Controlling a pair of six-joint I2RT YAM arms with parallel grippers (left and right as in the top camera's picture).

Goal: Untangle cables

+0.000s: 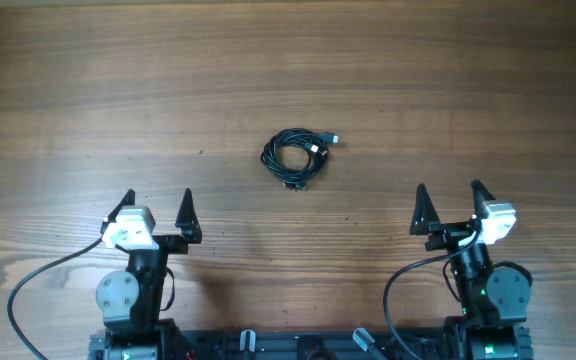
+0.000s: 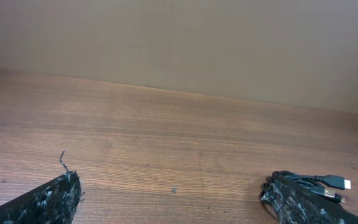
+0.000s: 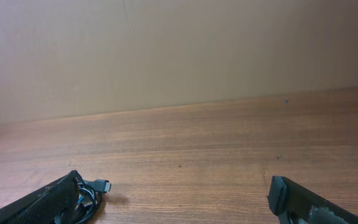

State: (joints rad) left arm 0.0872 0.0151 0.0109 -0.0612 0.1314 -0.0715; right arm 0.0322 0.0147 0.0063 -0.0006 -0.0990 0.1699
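The cables lie coiled in one small black bundle at the middle of the wooden table, with a silvery plug tip sticking out to the right. My left gripper is open and empty at the near left, well short of the bundle. My right gripper is open and empty at the near right. In the left wrist view the bundle shows partly behind my right finger. In the right wrist view the bundle shows beside my left finger.
The wooden table stretches bare around the bundle. A plain beige wall stands beyond the table's far edge. The arms' bases and their thick black wires sit along the near edge.
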